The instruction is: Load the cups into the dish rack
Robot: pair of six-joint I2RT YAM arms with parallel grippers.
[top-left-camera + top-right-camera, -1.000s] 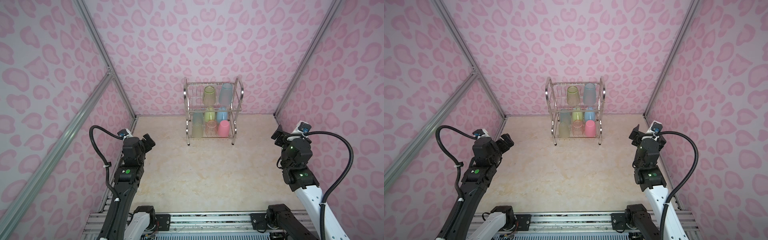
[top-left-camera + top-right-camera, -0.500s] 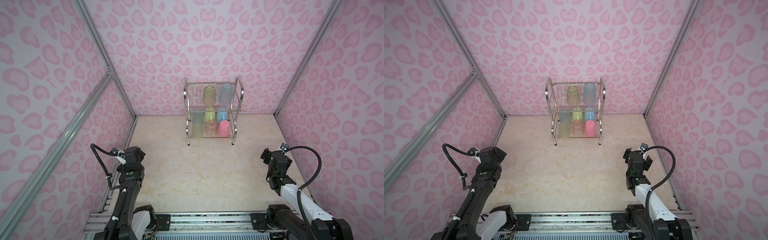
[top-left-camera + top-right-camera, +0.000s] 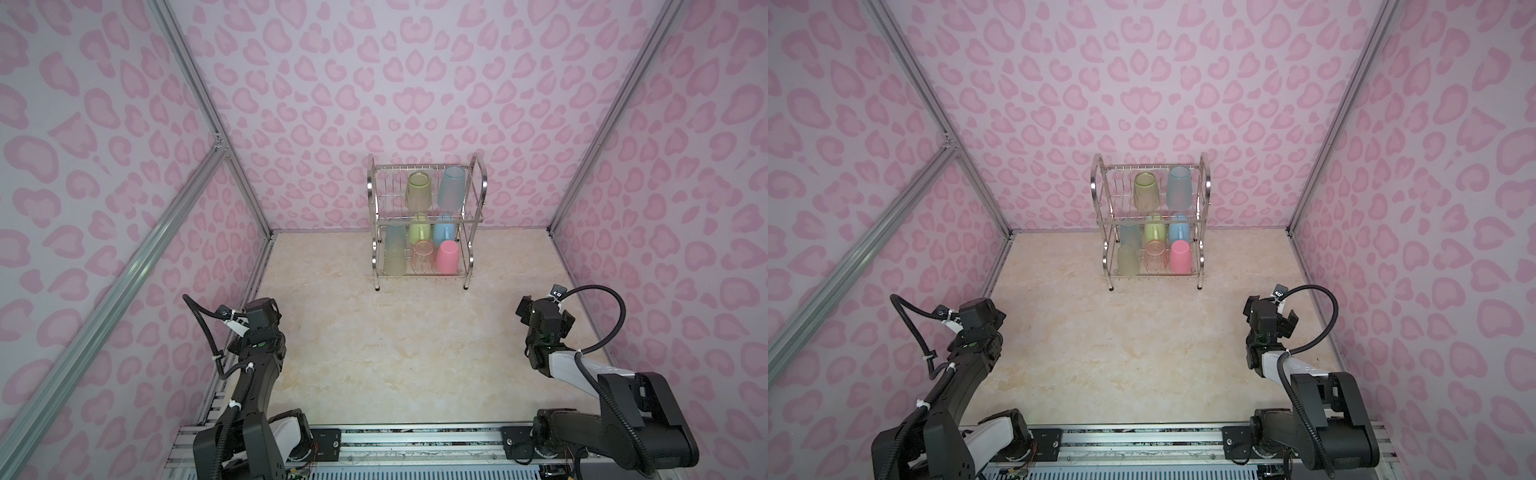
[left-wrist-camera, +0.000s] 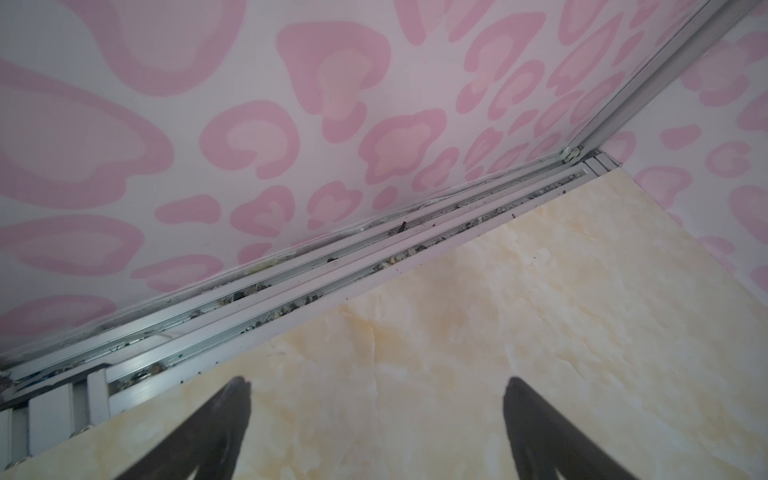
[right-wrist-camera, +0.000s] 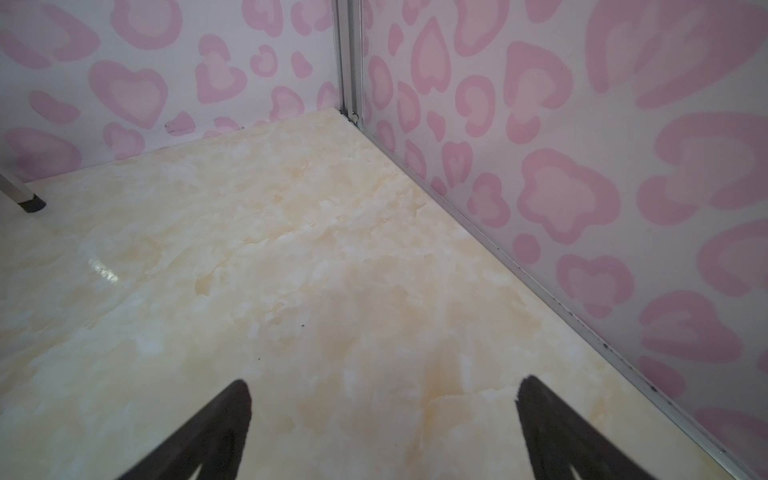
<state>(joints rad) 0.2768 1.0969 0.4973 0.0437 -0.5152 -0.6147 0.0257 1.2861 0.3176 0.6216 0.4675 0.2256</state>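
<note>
**Left gripper [image 4: 376,384] and right gripper [image 5: 384,382] spread and empty, dish rack [image 3: 484,185] fully loaded**

Each wrist view shows two dark fingers [image 4: 224,424] set wide apart, with only the bare marble-patterned table [image 3: 395,353] between them. Neither gripper holds anything. In both top views the left arm [image 3: 253,374] sits low by the left wall and the right arm [image 3: 569,365] low by the right wall. Both are well apart from the rack, which stands at the far middle of the table, close to the back wall.

All eight cups [image 3: 1180,257] are in the rack.
- **Upper tier:** the upper yellow-green tumbler [image 3: 418,191] stands beside the upper pale blue tumbler [image 3: 452,188].
- **Lower tier, back row:** the lower pale blue tumbler [image 3: 395,237], the green mug [image 3: 419,230] and the blue mug [image 3: 444,230].
- **Lower tier, front row:** the lower yellow-green tumbler [image 3: 395,262], the orange-pink tumbler [image 3: 424,259] and the pink tumbler [image 3: 448,257].

No cup shows on the table in any view.

Loading looks complete, so the step in hand is most likely parking the arms. Doing that well means keeping the jaws apart and the arms low at the sides, with no sweep toward the rack. The rack is probably light on its short legs, and a nudge could shift it or tip the tall upper tumblers. Whether those two stand square or lean on the wires cannot be told from here.
</note>
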